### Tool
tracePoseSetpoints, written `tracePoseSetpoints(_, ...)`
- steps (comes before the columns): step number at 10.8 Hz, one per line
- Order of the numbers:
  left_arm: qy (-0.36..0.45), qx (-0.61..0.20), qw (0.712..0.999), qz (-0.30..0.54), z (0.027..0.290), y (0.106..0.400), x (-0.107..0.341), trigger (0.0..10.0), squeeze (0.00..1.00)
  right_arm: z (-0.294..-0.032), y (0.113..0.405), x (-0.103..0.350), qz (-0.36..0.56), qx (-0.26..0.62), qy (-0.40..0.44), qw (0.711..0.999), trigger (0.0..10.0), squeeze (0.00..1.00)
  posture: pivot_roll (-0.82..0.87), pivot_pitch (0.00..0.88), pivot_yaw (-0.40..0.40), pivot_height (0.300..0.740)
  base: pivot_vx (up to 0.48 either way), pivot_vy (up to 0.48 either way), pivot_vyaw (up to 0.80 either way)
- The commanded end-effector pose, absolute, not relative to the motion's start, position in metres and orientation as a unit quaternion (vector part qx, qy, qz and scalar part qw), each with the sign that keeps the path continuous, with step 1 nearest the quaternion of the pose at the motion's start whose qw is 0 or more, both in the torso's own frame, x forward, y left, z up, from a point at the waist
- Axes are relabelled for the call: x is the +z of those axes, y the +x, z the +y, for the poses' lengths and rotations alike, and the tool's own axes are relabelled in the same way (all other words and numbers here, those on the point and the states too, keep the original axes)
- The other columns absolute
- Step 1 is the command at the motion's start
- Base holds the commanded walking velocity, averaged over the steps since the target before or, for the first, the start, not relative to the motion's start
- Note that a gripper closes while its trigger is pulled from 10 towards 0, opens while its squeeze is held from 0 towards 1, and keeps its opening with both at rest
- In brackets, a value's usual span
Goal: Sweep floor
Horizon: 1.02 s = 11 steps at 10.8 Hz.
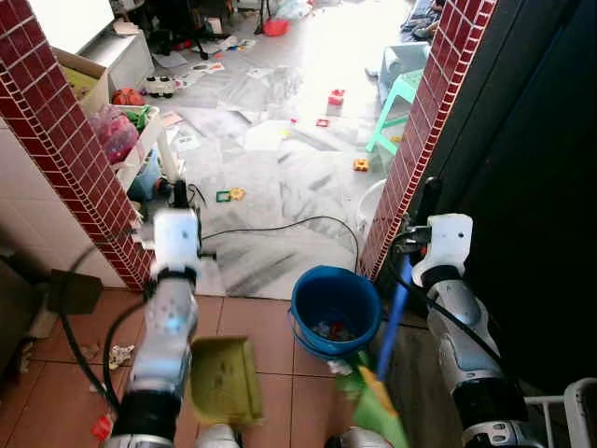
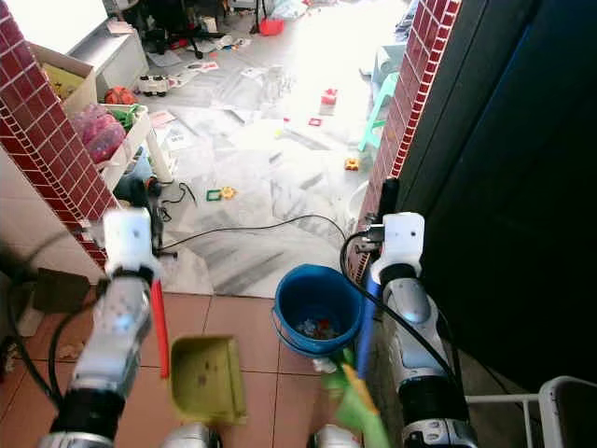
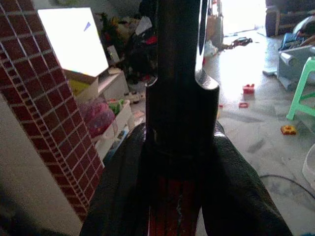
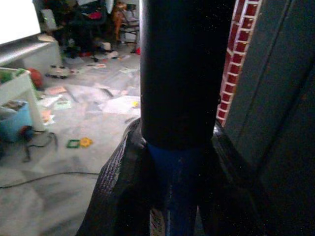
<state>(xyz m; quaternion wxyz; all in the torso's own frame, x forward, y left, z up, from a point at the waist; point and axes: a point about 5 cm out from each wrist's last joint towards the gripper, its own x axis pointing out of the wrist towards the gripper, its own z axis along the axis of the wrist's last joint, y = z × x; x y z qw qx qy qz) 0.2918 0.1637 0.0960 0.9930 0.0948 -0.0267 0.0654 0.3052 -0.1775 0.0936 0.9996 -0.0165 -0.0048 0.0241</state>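
A yellow-green dustpan (image 1: 224, 381) on a red handle (image 2: 159, 327) hangs low in front of me, with my left gripper (image 1: 176, 193) shut on the black top of that handle (image 3: 179, 98). My right gripper (image 1: 428, 198) is shut on a broom's blue handle (image 1: 399, 313), and its green bristles (image 1: 378, 406) rest on the floor near my feet. In the right wrist view both fingers (image 4: 118, 196) clasp the blue shaft. Between the two tools stands a blue bucket (image 1: 300, 303) with some litter inside. Paper scraps (image 1: 119, 355) and a red bit (image 1: 101, 427) lie on the brown tiles at left.
Red brick pillars (image 1: 65, 149) (image 1: 420, 140) frame a doorway ahead. A black cable (image 1: 280, 224) crosses the marble floor beyond, which is strewn with toys and papers. A green stool (image 1: 396, 107) and a toy shelf (image 1: 140, 131) stand there. A dark door (image 1: 532, 187) is on my right.
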Motion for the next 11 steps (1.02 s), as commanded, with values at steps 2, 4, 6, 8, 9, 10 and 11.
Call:
tracePoseSetpoints(2,0.083,0.071,0.994,-0.019,0.165,0.289,0.091,10.0,0.00,-0.170,0.307,0.107,-0.020,0.050,0.026,0.998,10.0,0.00,-0.09,0.000,0.005,0.740,0.000,0.000,0.00)
tracePoseSetpoints(4,0.090,0.083,0.992,-0.008,0.165,0.290,0.087,10.0,0.00,-0.159,0.309,0.115,-0.016,0.089,0.063,0.994,10.0,0.00,-0.09,0.000,0.000,0.740,0.000,0.000,0.00)
tracePoseSetpoints(6,0.074,0.076,0.994,0.004,0.163,0.290,0.081,10.0,0.00,-0.151,0.308,0.116,-0.001,0.129,0.099,0.987,10.0,0.00,-0.09,0.000,-0.003,0.740,0.000,0.000,0.00)
tracePoseSetpoints(8,0.060,0.078,0.995,0.013,0.165,0.288,0.077,10.0,0.00,-0.146,0.303,0.116,0.011,0.163,0.102,0.981,10.0,0.00,-0.09,0.000,-0.004,0.740,0.000,0.000,0.00)
tracePoseSetpoints(9,0.060,0.071,0.996,0.013,0.164,0.289,0.077,10.0,0.00,-0.147,0.302,0.114,0.016,0.162,0.093,0.982,10.0,0.00,-0.09,0.000,-0.004,0.740,0.000,0.000,0.00)
tracePoseSetpoints(10,0.050,0.059,0.997,0.015,0.163,0.289,0.077,10.0,0.00,-0.149,0.301,0.111,0.016,0.157,0.062,0.985,10.0,0.00,-0.09,0.000,-0.003,0.740,0.000,0.480,0.00)
tracePoseSetpoints(11,0.051,0.057,0.997,0.016,0.163,0.289,0.077,10.0,0.00,-0.150,0.301,0.112,0.012,0.150,0.049,0.987,10.0,0.00,-0.08,0.000,-0.002,0.740,0.000,0.480,0.00)
